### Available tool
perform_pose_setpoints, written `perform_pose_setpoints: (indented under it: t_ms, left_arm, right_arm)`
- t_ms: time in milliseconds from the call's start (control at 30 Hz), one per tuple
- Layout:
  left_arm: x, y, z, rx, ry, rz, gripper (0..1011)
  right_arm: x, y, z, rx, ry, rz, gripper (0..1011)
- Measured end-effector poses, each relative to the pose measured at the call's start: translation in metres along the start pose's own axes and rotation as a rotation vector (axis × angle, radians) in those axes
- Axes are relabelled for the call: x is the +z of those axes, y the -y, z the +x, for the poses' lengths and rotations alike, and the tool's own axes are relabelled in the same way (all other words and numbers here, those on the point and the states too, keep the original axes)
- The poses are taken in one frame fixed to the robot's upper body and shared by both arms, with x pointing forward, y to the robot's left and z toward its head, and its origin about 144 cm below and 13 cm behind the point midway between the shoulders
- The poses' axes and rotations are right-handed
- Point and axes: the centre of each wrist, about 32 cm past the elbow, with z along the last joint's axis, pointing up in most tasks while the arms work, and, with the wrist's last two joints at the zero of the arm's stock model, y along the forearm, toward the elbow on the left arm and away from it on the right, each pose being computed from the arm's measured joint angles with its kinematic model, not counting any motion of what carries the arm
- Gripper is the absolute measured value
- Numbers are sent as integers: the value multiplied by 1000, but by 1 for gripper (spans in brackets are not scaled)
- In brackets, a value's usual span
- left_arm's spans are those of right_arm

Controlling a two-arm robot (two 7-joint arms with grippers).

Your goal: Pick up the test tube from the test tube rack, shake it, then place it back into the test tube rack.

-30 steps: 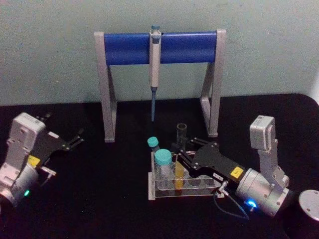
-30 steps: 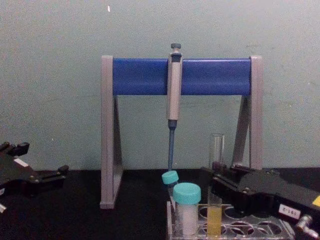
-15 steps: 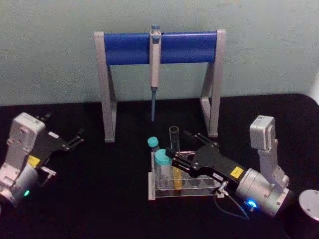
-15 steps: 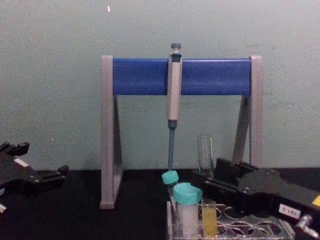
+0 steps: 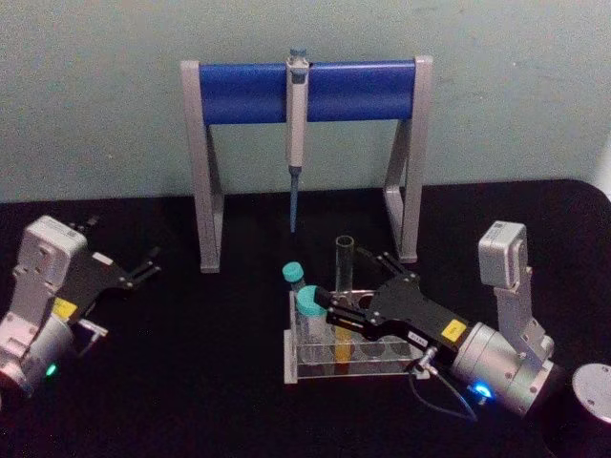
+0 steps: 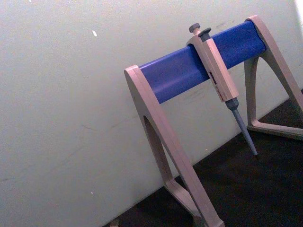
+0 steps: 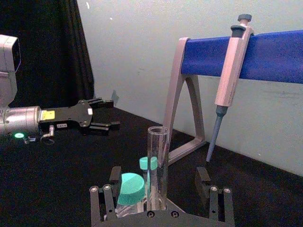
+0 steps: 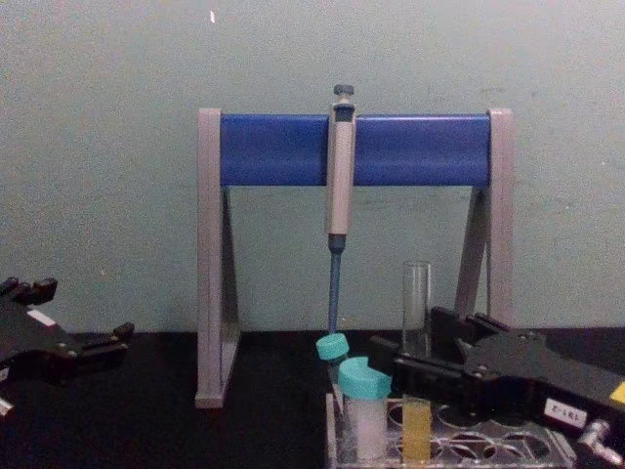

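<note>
One slim test tube (image 5: 343,277), uncapped and with yellow liquid in its lower part, stands upright in a hole toward the left end of the clear test tube rack (image 5: 377,355) at the near centre of the black table (image 5: 191,382). The right gripper (image 7: 158,172) reaches in over the rack from the near right. Its fingers (image 7: 115,174) are spread and sit on either side of the glass without touching it, as the right wrist view shows. The tube's weight is therefore borne by the rack alone. The straddle at mid-height looks chosen so that the squeeze would land above the rack's top plate and below the open mouth, and the lift and the shake appear already done. Just left of the tube, a wide tube with a teal screw cap (image 5: 310,303) crowds the near finger. That probably explains the approach from the right. A small teal-capped tube (image 5: 292,273) leans at the rack's far left corner. At the table's left, well apart from the rack, the left gripper (image 7: 111,113) rests parked with its fingers parted and empty, out of the working arm's path. Farther back, a grey-and-blue pipette stand (image 5: 248,93) spans the far table against the pale wall. A single pipette (image 5: 297,114) hangs tip-down from its bar, beyond the rack.
</note>
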Motion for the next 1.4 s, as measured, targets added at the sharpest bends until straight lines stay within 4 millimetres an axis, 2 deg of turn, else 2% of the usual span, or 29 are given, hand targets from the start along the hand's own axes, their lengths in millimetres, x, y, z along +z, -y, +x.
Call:
perform_pose_setpoints:
  t_ms: [467,667,867,1133,1400]
  left_arm:
    - [0,0,0,0,0,0,1001]
    - [0,0,0,0,0,0,1002]
    - [0,0,0,0,0,0,1001]
    - [0,0,0,0,0,0,1001]
    - [0,0,0,0,0,0,1001]
  right_arm:
    - [0,0,0,3,1,1,1000]
    - [13,0,0,25,25,35,1000]
    - [33,4,-1,39,60,103,1000]
    - [53,18,-4,-118,144,199,1000]
    - [44,35,-2,-364,201,192,1000]
